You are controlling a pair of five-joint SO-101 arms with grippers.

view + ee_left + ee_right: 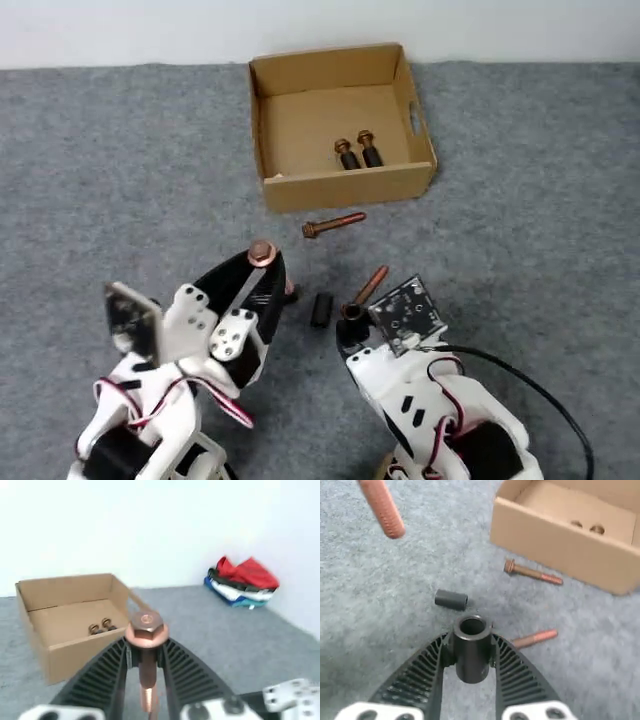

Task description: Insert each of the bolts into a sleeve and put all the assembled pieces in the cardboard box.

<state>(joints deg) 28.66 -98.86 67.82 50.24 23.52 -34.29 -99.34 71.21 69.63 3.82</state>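
1. The grey counter [540, 180] carries the cardboard box [345, 187] at its far side. Two assembled pieces [357, 153] lie inside it, side by side.
2. The left pincer [146, 652] is closed tight on a copper bolt [146, 635], held head up above the counter.
3. The right pincer [471, 641] is clamped around a black sleeve [471, 655], which stands upright with its open end on top.
4. One loose bolt [335, 225] lies just in front of the box. A second loose bolt [370, 284] lies near the right pincer.
5. A spare sleeve [321, 308] lies on its side between the two pincers.
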